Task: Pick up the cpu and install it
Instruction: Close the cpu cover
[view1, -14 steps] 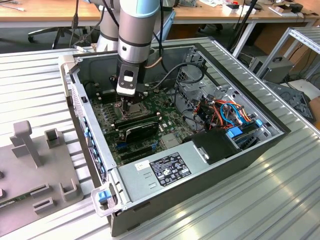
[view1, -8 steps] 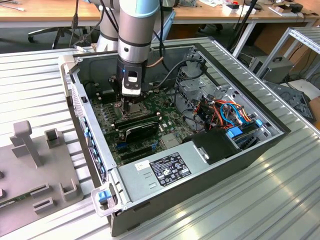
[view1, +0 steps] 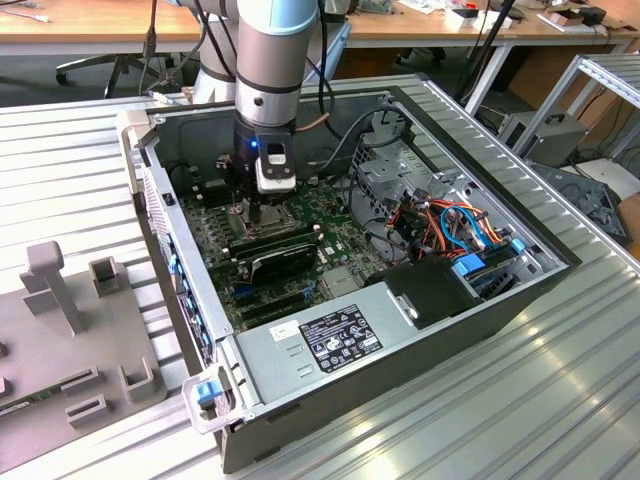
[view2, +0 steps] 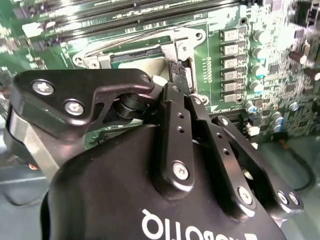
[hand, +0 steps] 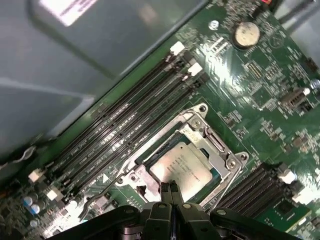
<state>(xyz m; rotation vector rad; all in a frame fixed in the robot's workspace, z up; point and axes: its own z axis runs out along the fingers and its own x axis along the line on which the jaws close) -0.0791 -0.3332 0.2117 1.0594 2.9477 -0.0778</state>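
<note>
The cpu (hand: 181, 167) is a flat silver-grey square lying in the open socket frame (hand: 220, 150) on the green motherboard. My gripper (hand: 170, 186) is shut, its two black fingertips pressed together right at one edge of the cpu. I cannot tell whether they touch it. In the second wrist view the gripper (view2: 178, 72) reaches down to the socket frame (view2: 184, 39), and its body hides most of the socket. In the exterior view the gripper (view1: 256, 214) hangs low over the motherboard (view1: 300, 270), inside the open computer case.
Long black memory slots (hand: 125, 130) run beside the socket, and more slots (hand: 255, 182) lie on its other side. A round coin battery (hand: 247, 33) sits on the board. The power supply (view1: 330, 340) and cable bundle (view1: 450, 225) fill the case at the exterior view's right.
</note>
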